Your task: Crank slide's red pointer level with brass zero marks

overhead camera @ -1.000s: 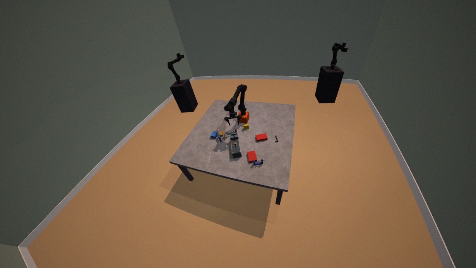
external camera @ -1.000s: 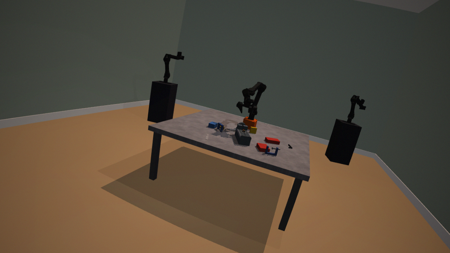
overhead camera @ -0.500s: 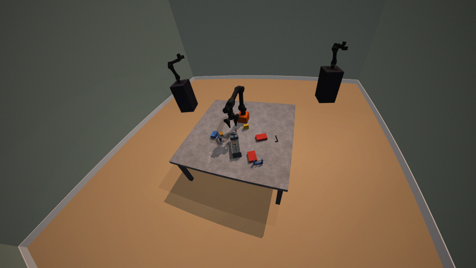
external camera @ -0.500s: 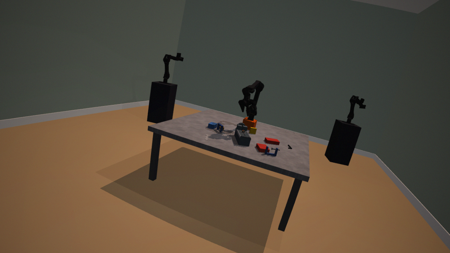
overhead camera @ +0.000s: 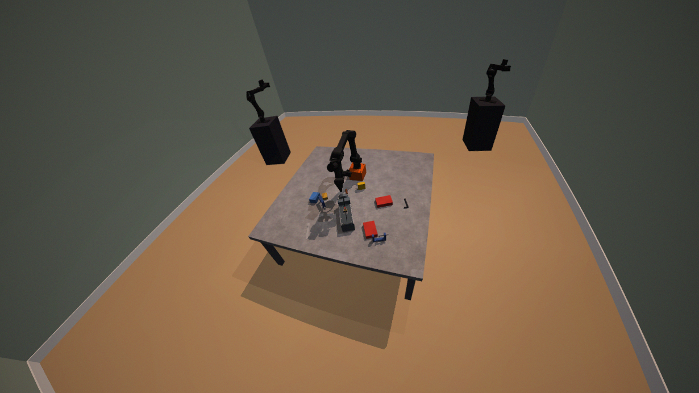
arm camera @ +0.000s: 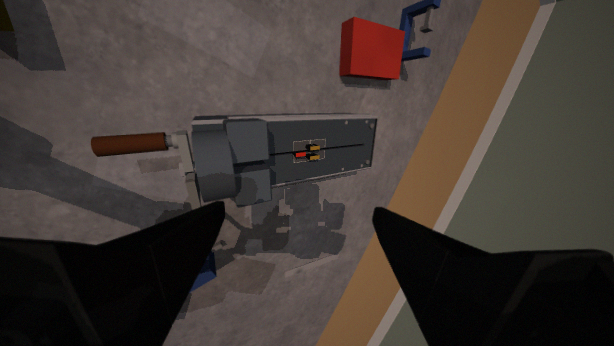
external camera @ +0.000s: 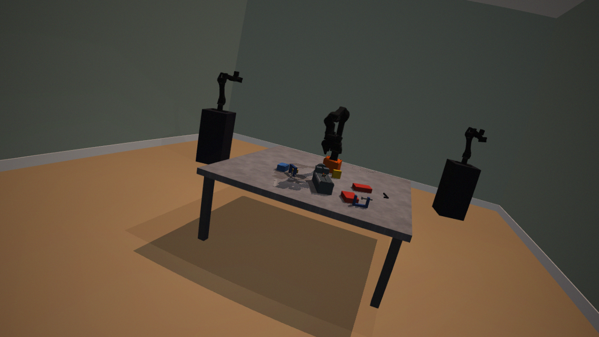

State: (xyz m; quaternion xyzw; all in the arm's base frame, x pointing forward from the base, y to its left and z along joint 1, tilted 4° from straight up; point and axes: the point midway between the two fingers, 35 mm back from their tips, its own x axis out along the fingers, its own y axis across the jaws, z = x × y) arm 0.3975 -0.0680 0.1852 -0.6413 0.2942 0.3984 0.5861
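Blue metal marks the nearest piece on the bench (overhead camera: 400, 254) (external camera: 389, 217) (arm camera: 150, 60), a small clamp (overhead camera: 379, 239) (external camera: 361, 205) (arm camera: 408, 30) at near right, just beside a red block (overhead camera: 370, 229) (external camera: 347, 196) (arm camera: 372, 47). Left of that block sits the grey machine (overhead camera: 346, 218) (external camera: 323, 185) (arm camera: 345, 135), long and boxy, near the middle. On its top, the red pointer (arm camera: 300, 154) lies on the crank side of the two brass marks (arm camera: 314, 148) (small, but clear in the wrist view), so it is not level with them. The brown crank handle (arm camera: 129, 144) sticks out at the machine's far end.

Farther right lie a second red block (overhead camera: 383, 200) (external camera: 362, 187) and a black angled key (overhead camera: 406, 203) (external camera: 385, 195). Over on the left, another blue clamp (overhead camera: 321, 200) (external camera: 294, 169) (arm camera: 205, 275) is near a blue block (overhead camera: 314, 197) (external camera: 282, 166).

The hand (overhead camera: 340, 188) (external camera: 325, 151) (arm camera: 300, 211) hangs above the bench with its fingers spread wide, pinching nothing. A yellow block (overhead camera: 361, 185) (external camera: 336, 174) sits near the arm's orange base (overhead camera: 360, 171) (external camera: 335, 165). Farthest off, black pedestals (overhead camera: 270, 141) (external camera: 214, 136) carry dark arms, one left and one right.
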